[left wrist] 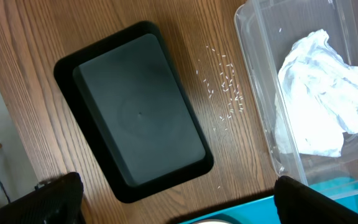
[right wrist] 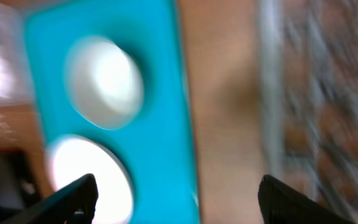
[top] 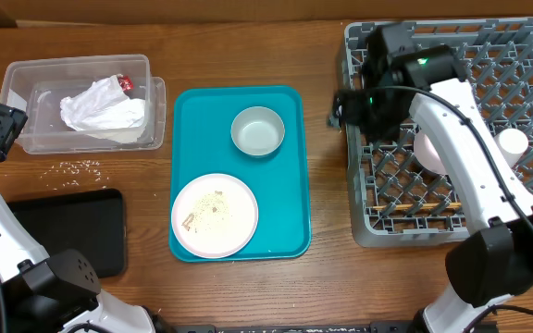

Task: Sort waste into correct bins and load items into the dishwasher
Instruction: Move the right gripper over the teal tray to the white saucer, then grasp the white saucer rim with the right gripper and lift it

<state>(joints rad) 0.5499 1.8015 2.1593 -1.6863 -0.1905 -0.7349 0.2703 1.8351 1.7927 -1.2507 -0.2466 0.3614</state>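
Right gripper is seen wide open, empty, beside the square grey plastic dish rack; loading judged underway; the round grey-green bowl must be grasped next.

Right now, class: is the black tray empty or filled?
Empty. The black tray shows a bare floor; the rice grains lie outside it on the table.

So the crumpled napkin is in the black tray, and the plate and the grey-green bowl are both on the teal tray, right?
Not quite: the overhead view shows the crumpled napkin in the clear tub, not the black tray. The plate and the grey-green bowl are both on the teal tray.
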